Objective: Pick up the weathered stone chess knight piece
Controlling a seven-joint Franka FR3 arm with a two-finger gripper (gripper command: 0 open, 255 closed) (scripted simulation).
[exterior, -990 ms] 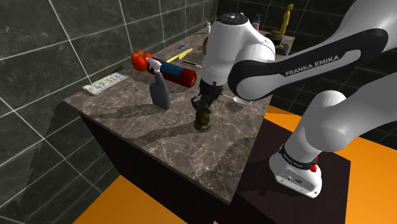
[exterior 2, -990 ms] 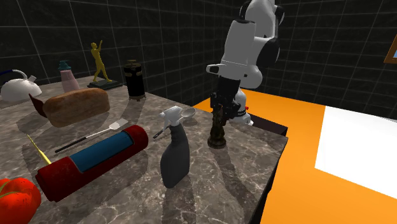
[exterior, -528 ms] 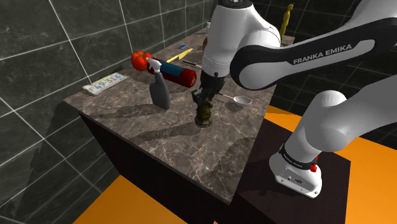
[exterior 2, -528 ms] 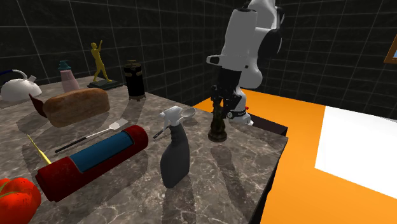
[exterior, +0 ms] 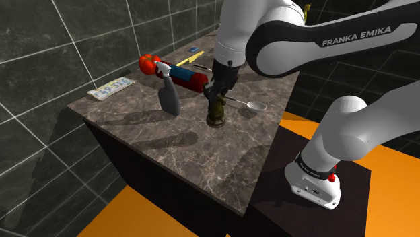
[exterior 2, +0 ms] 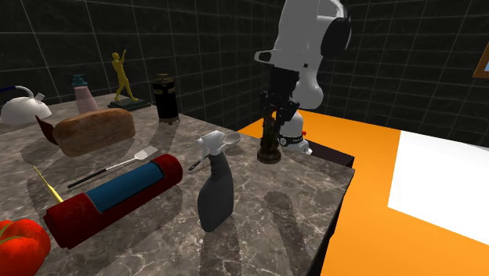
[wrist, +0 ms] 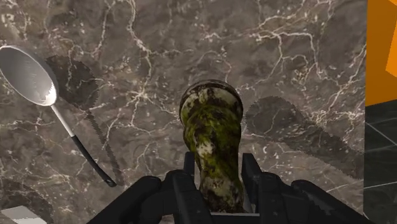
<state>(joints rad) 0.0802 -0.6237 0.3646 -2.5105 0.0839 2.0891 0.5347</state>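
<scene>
The chess knight (exterior: 216, 113) is a mottled green-and-brown piece with a round base. My gripper (exterior: 215, 101) is shut on its upper part, and the piece hangs a little above the dark marble counter (exterior: 175, 145). In the second exterior view the knight (exterior 2: 270, 146) hangs under the gripper (exterior 2: 272, 125), its base off the counter (exterior 2: 266, 227). Looking along the hand, both black fingers (wrist: 181, 191) clasp the knight (wrist: 212, 130), with its shadow on the marble beside it. The gripper (wrist: 216, 184) hides the piece's top.
A grey spray bottle (exterior 2: 215, 188) and a red roll (exterior 2: 117, 196) stand near the knight. A spoon (wrist: 28, 73) lies just beside it. Farther off are a tomato (exterior: 147, 64), a licence plate (exterior: 111, 87), bread (exterior 2: 94, 129), a kettle (exterior 2: 23, 106) and a gold figurine (exterior 2: 121, 78).
The gripper has risen with the knight held in it. The piece stood on the counter a second ago and now hangs above it. Nothing else has moved.
</scene>
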